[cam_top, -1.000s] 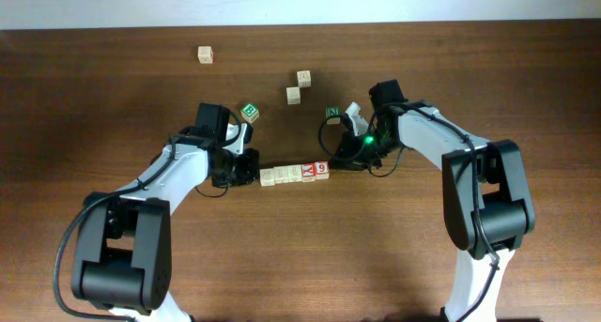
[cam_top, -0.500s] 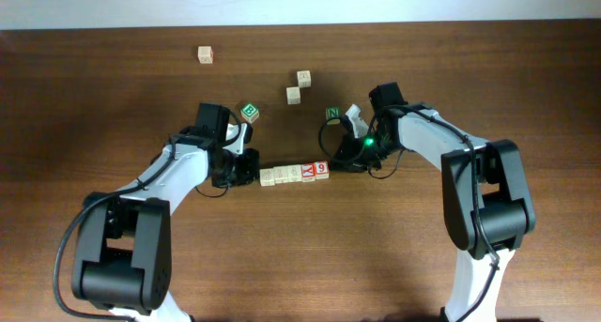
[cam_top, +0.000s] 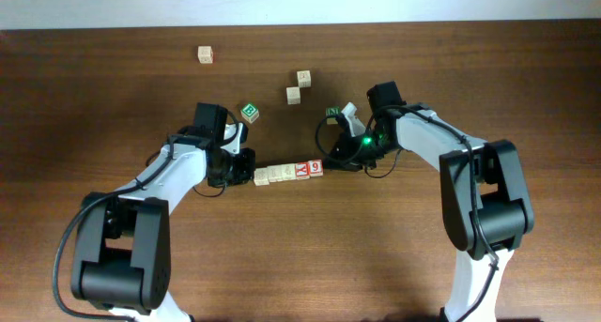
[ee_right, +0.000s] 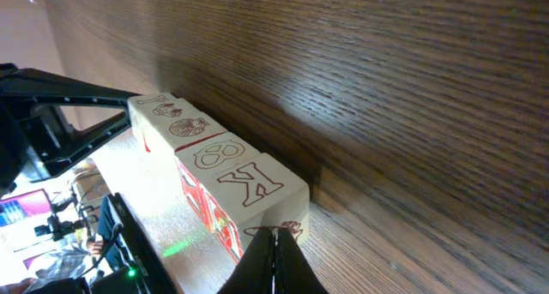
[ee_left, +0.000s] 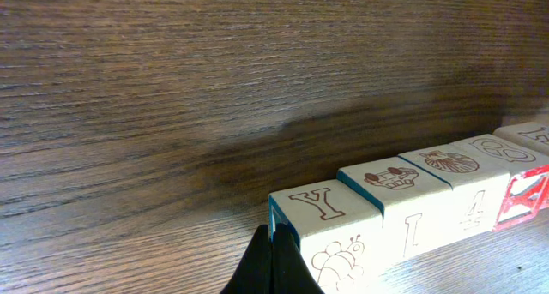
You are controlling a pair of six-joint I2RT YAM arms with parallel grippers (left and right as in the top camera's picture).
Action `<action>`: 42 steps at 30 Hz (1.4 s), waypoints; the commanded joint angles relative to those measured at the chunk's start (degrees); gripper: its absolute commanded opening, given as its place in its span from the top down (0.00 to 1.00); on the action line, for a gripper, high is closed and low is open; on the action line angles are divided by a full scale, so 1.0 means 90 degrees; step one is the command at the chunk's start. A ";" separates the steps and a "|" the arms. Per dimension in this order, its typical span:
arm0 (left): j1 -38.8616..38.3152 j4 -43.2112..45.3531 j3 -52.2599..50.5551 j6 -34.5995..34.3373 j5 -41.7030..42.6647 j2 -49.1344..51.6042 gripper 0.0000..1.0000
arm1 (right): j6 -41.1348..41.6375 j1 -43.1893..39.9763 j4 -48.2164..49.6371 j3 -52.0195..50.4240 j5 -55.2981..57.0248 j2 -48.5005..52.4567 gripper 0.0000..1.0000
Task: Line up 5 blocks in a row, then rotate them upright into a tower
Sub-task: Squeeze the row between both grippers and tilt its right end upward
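Several pale wooden blocks (cam_top: 286, 172) lie end to end in a short row at the table's middle, its right end tilted slightly away. The red Y block (cam_top: 301, 169) is second from the right. My left gripper (cam_top: 242, 168) is shut, its tip against the row's left end. In the left wrist view the shut tips (ee_left: 273, 244) touch the blue-edged end block (ee_left: 330, 230), which shows a Y on top. My right gripper (cam_top: 331, 159) is shut at the row's right end. In the right wrist view its tips (ee_right: 276, 236) rest on the end face of the K block (ee_right: 250, 187).
A green B cube (cam_top: 249, 112) sits just behind the left gripper and a green N cube (cam_top: 332, 113) behind the right one. Three loose tan cubes lie further back: one at the far left (cam_top: 205, 54), two near the middle (cam_top: 303, 77) (cam_top: 294, 95).
The row has slid a little left and turned slightly, its right end moving away and its left end nearer. Both shut grippers moved with it, staying at its ends.
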 commanded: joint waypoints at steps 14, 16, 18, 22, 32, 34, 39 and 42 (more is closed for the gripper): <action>-0.0070 0.0019 -0.0049 -0.0085 0.0335 0.0046 1.00 | 0.0032 0.0498 0.0129 0.0046 -0.0959 0.0010 0.96; -0.0070 0.0017 -0.0049 -0.0085 0.0335 0.0046 1.00 | 0.0078 0.0546 0.0129 0.0131 -0.0959 -0.0017 0.95; -0.0070 0.0017 -0.0049 -0.0085 0.0335 0.0046 1.00 | 0.0131 0.0583 0.0129 0.0182 -0.0959 -0.0041 0.96; -0.0070 0.0017 -0.0049 -0.0085 0.0335 0.0046 1.00 | 0.0194 0.0619 0.0126 0.0197 -0.0959 -0.0092 0.96; -0.0070 0.0017 -0.0049 -0.0085 0.0335 0.0046 1.00 | 0.0245 0.0760 0.0104 0.0294 -0.0957 -0.0202 0.96; -0.0070 0.0017 -0.0049 -0.0085 0.0335 0.0046 1.00 | 0.0248 0.0809 0.0087 0.0330 -0.0957 -0.0206 0.96; -0.0070 0.0017 -0.0049 -0.0085 0.0333 0.0046 1.00 | 0.0245 0.0998 0.0002 0.0515 -0.0957 -0.0206 0.95; -0.0070 0.0017 -0.0049 -0.0083 0.0335 0.0046 1.00 | 0.0267 0.1105 -0.0053 0.0668 -0.0957 -0.0206 0.96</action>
